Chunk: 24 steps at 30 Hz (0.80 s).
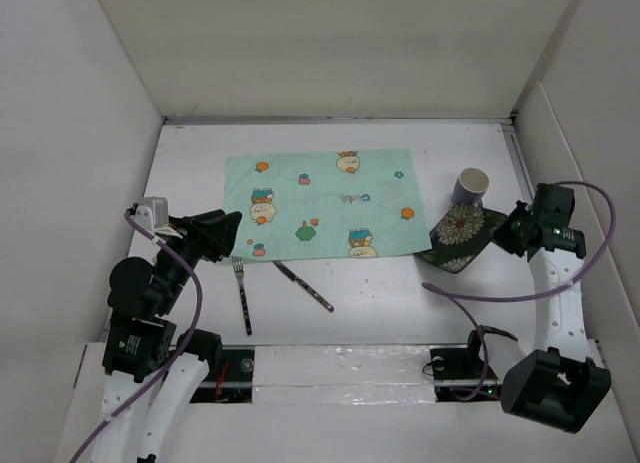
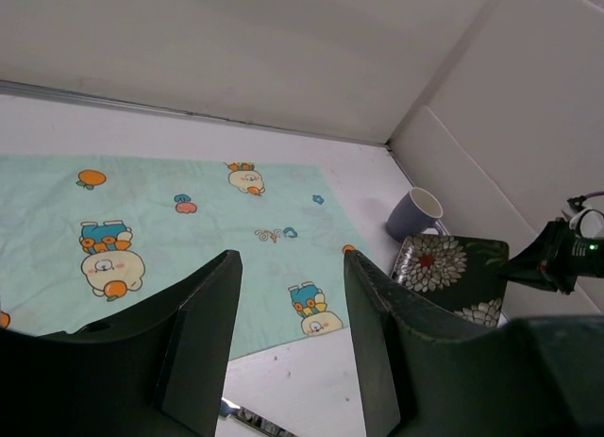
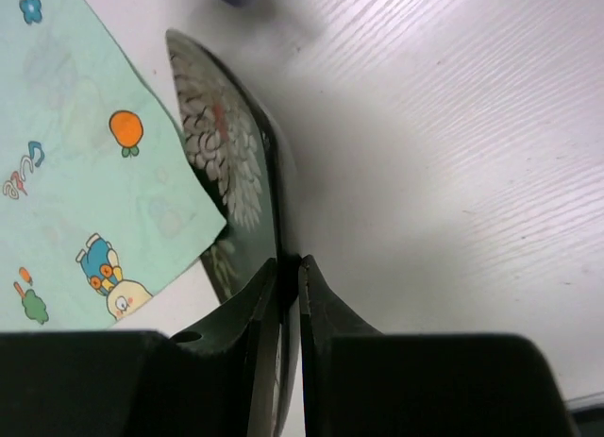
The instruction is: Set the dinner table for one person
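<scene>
Dinner table [image 1: 400,293]: white surface, lies beneath both pincers.

Right gripper [image 3: 288,262]: jaws pinched on the rim of the dark floral plate [image 3: 222,144]. Mug [image 1: 470,187] sits just beyond the plate. Mint placemat [image 1: 320,203] lies to this pincer's left, its corner meeting the plate.

Left gripper [image 2: 288,267]: jaws apart, empty, over the placemat's near edge. Fork [image 1: 242,295] and knife [image 1: 305,286] lie just behind its fingertips.

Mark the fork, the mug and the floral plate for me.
fork [image 1: 242,301]: top external view, middle of its handle.
mug [image 1: 466,194]: top external view, outer wall below the rim.
plate [image 1: 460,230]: top external view, centre of the flower pattern.
</scene>
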Motion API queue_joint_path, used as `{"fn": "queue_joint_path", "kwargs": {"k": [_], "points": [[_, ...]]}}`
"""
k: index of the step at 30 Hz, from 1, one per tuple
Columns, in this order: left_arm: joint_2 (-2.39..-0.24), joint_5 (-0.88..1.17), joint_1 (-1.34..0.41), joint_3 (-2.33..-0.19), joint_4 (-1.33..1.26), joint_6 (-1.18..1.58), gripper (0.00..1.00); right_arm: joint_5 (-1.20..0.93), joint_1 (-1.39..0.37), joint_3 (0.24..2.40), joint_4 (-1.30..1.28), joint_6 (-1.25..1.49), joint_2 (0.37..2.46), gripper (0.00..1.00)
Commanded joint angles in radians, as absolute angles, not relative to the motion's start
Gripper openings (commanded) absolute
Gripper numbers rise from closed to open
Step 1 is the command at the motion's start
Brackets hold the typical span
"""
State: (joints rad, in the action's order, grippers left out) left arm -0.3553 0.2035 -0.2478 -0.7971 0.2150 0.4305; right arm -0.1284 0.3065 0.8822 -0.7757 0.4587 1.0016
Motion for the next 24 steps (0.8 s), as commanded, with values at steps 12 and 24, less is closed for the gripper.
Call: {"fn": "queue_joint_path", "kwargs": {"k": [12,24], "points": [[-0.397,0.221,-0.213,-0.793,0.169,0.442,0.44,-0.474,0.273,1.169,-0.816,0.456,0.913,0.0],[-0.425,0.18,-0.213,-0.773,0.164,0.449,0.44,-0.614,0.071,1.229,-0.573,0.526,0.995,0.0]]}}
